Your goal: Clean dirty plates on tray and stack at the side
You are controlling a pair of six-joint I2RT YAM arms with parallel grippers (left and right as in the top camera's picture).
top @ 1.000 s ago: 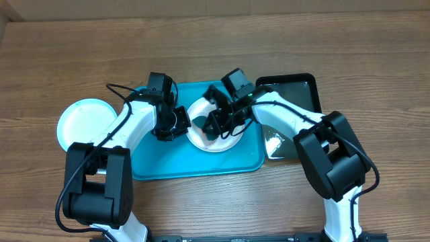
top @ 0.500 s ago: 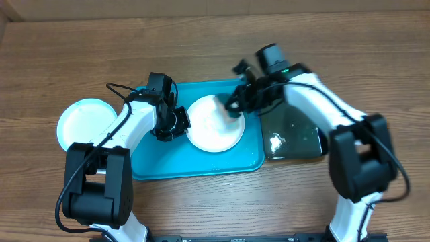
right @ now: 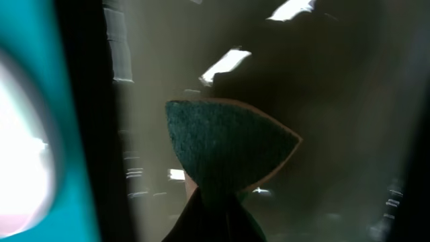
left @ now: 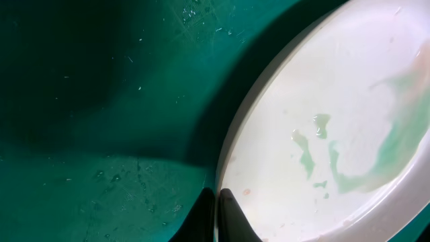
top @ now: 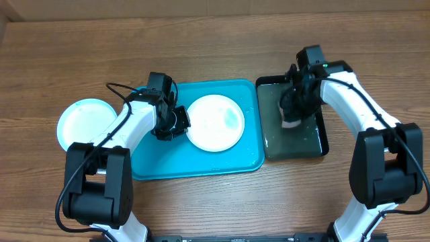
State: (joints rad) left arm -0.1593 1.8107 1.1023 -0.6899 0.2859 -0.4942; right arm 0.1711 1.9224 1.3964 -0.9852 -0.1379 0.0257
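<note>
From overhead, the turquoise tray (top: 154,158) lies in the middle of the table (top: 215,40). The white plate (top: 218,124) sits flat in the tray's far right part and carries a faint greenish film on its right side. The left tool (top: 181,125) is at the plate's left rim, pinched on the edge. A second white plate (top: 84,124) rests on the table just left of the tray, apart from it; I cannot tell whether another plate lies under it. The black tray (top: 299,144) stands right beside the turquoise tray's right edge. The right tool (top: 293,114) is over its far half, with a sponge (top: 290,124) held in it, low over the black surface.

In the left wrist view, the left tool (left: 216,202) has its two fingers drawn together on the white plate's (left: 316,87) rim, one on each side of the edge. A green smear (left: 386,158) spreads across the plate's wet face. The turquoise tray (left: 101,101) floor beside it is speckled with droplets.

In the right wrist view, the right tool (right: 215,212) grips the sponge (right: 228,144) from below, green scrubbing face showing with a tan edge. Behind it is the black tray (right: 336,81), wet and glinting. At the left are the turquoise tray's (right: 30,60) rim and a blurred part of the white plate (right: 17,168).
</note>
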